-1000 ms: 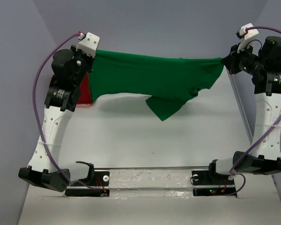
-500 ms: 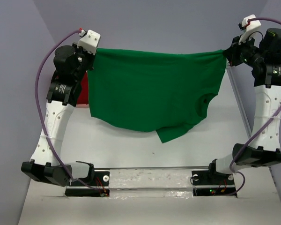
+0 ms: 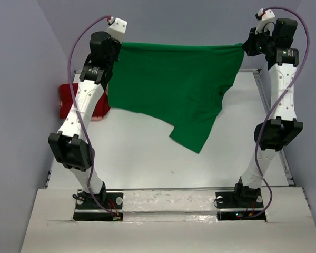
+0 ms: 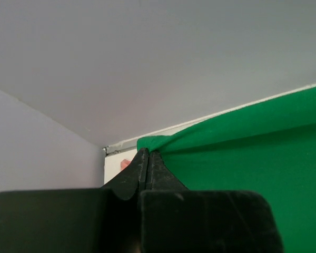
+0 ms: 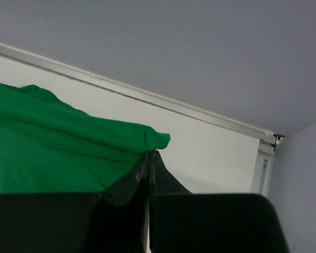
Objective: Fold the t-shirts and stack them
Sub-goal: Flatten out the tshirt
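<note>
The bright green t-shirt [image 3: 171, 87] hangs stretched high above the table between both arms, its lower edge sagging toward the right. My left gripper [image 3: 117, 48] is shut on the shirt's top left corner [image 4: 150, 142], and my right gripper [image 3: 246, 46] is shut on its top right corner [image 5: 157, 139]. A dark red t-shirt [image 3: 71, 100] lies folded at the table's left edge behind the left arm, with a sliver of pale salmon-pink t-shirt [image 3: 97, 118] under it.
The white table [image 3: 147, 158] is walled by grey panels on the left, back and right. A metal rail [image 3: 268, 113] runs along the right side. Both arm bases sit on the mounting bar [image 3: 168, 203] at the near edge.
Both arms have lowered a little and stretched out toward the back, holding the green shirt clear of the table. The shirt has unfurled and now hangs taut along its top edge.
</note>
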You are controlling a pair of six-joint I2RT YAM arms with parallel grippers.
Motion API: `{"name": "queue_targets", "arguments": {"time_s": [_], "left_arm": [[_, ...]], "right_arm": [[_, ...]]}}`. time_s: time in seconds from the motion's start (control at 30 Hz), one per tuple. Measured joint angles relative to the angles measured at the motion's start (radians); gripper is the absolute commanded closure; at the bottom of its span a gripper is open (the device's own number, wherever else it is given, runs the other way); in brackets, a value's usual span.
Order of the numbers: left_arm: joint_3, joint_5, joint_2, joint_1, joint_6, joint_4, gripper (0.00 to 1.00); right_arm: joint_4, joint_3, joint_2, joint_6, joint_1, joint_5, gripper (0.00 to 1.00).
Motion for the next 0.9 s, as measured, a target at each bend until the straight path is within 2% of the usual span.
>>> {"name": "queue_targets", "arguments": {"time_s": [0.23, 0.3, 0.43, 0.6, 0.73, 0.77, 0.9], "left_arm": [[0.14, -0.143, 0.092, -0.089, 0.024, -0.011, 1.0], [0.146, -0.188, 0.086, -0.125, 0.044, 0.0, 1.0], [0.098, -0.221, 0.048, -0.173, 0.065, 0.013, 1.0], [-0.137, -0.2, -0.101, -0.156, 0.066, 0.047, 1.0], [-0.408, -0.127, -0.274, -0.082, 0.032, 0.08, 1.0], [-0.548, -0.092, -0.365, -0.045, 0.01, 0.082, 1.0], [-0.678, -0.041, -0.451, -0.039, -0.013, 0.085, 1.0]], "right_arm": [[0.011, 0.177, 0.069, 0.012, -0.001, -0.021, 1.0], [0.02, 0.173, 0.047, 0.015, -0.002, -0.041, 1.0], [0.031, 0.046, -0.077, 0.027, -0.004, -0.093, 1.0], [0.032, -0.216, -0.305, 0.029, -0.004, -0.134, 1.0], [0.024, -0.424, -0.505, 0.017, -0.004, -0.159, 1.0], [-0.004, -0.518, -0.588, 0.011, -0.004, -0.164, 1.0], [-0.081, -0.592, -0.703, 0.002, -0.003, -0.162, 1.0]]}}
